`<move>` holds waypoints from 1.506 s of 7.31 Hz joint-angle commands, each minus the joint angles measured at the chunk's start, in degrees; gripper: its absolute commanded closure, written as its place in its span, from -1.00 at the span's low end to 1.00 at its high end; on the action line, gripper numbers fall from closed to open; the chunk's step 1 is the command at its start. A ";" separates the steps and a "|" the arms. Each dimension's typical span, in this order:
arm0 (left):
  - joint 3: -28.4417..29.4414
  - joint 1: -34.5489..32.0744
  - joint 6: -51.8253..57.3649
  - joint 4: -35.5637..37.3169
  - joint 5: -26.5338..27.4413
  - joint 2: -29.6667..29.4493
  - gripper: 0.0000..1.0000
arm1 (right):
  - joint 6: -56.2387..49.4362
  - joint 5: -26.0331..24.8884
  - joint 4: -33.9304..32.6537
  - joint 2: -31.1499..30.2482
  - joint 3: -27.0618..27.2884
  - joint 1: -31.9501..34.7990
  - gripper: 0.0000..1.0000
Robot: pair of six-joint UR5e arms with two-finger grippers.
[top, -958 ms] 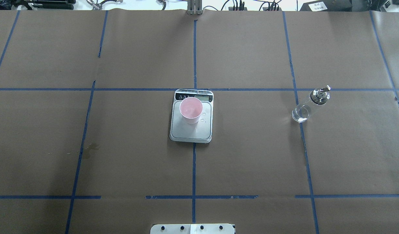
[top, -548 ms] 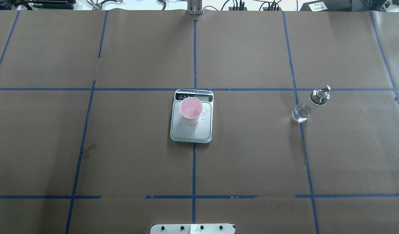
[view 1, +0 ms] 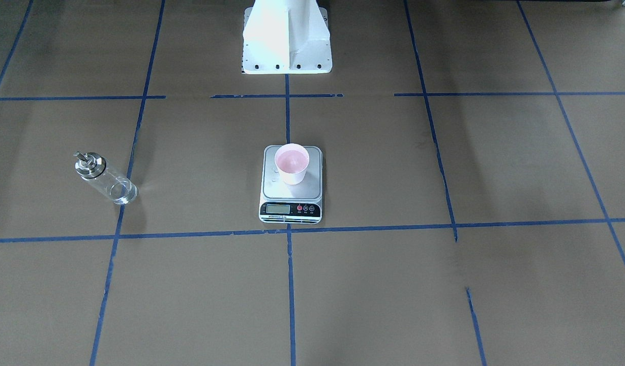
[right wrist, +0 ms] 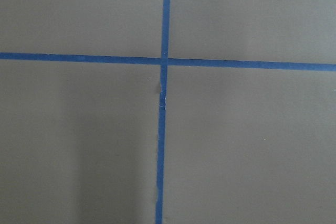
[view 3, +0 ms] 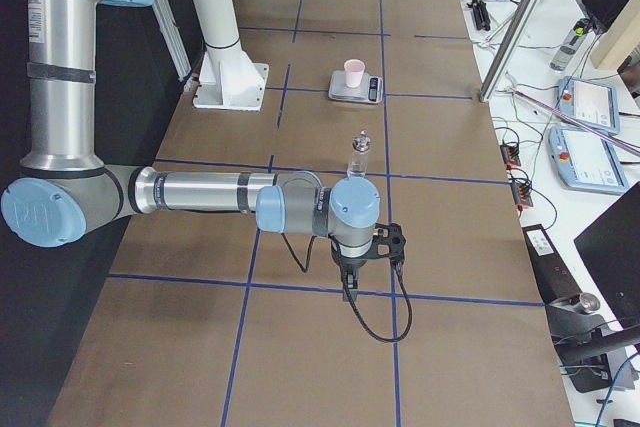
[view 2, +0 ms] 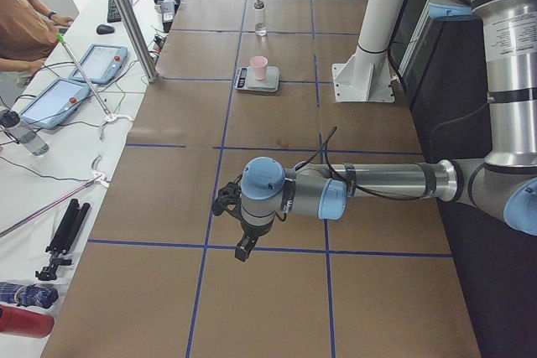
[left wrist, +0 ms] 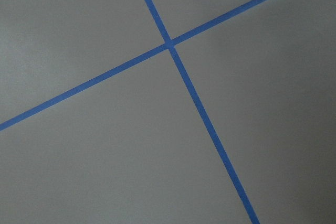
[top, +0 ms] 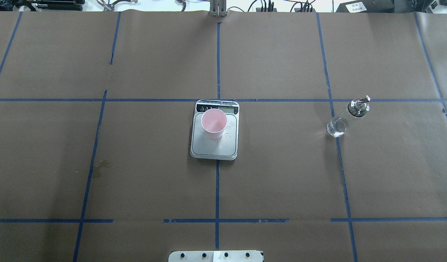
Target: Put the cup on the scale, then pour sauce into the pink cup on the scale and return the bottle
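Silver tubes (view 2: 386, 180), light-blue joint caps (view 2: 263, 178), black cables (view 3: 399, 297), white pedestal (view 1: 287, 35).

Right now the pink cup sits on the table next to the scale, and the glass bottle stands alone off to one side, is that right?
Not quite. The pink cup stands on the scale, not next to it, as the overhead view shows. The glass bottle does stand alone off to one side.

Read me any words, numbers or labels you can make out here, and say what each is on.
No text reads clearly.
Display on the scale: too small to read.
Print strip under it: blurred.
White label on the black box at the table's far edge: blurred.
Lettering on the left arm: too small.
Mark on the right arm's blue joint cap: illegible.
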 commanded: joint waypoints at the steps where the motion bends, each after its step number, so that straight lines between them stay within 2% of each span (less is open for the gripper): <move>1: 0.06 0.00 -0.09 0.10 -0.09 -0.17 -1.00 | 1.21 2.75 0.19 0.23 -0.79 -1.38 -1.00; 5: 0.24 0.00 -0.70 0.27 -0.09 -0.17 -1.00 | 0.95 0.30 0.81 0.32 -0.71 -1.47 -1.00; 6: 0.67 0.00 -3.49 0.27 0.00 -0.35 -1.00 | 0.95 0.29 0.81 0.32 -0.71 -1.47 -1.00; 7: 0.85 0.00 -11.43 0.27 -0.17 -0.35 -1.00 | 1.03 0.21 0.90 0.32 -0.62 -1.47 -1.00; 9: 1.03 0.00 -21.76 0.19 -5.59 -0.09 -1.00 | 0.95 0.20 0.90 0.32 -0.62 -1.47 -1.00; 11: 0.94 0.00 -21.97 0.01 -5.45 0.00 -1.00 | 1.03 -1.63 0.90 0.32 -0.44 -1.47 -1.00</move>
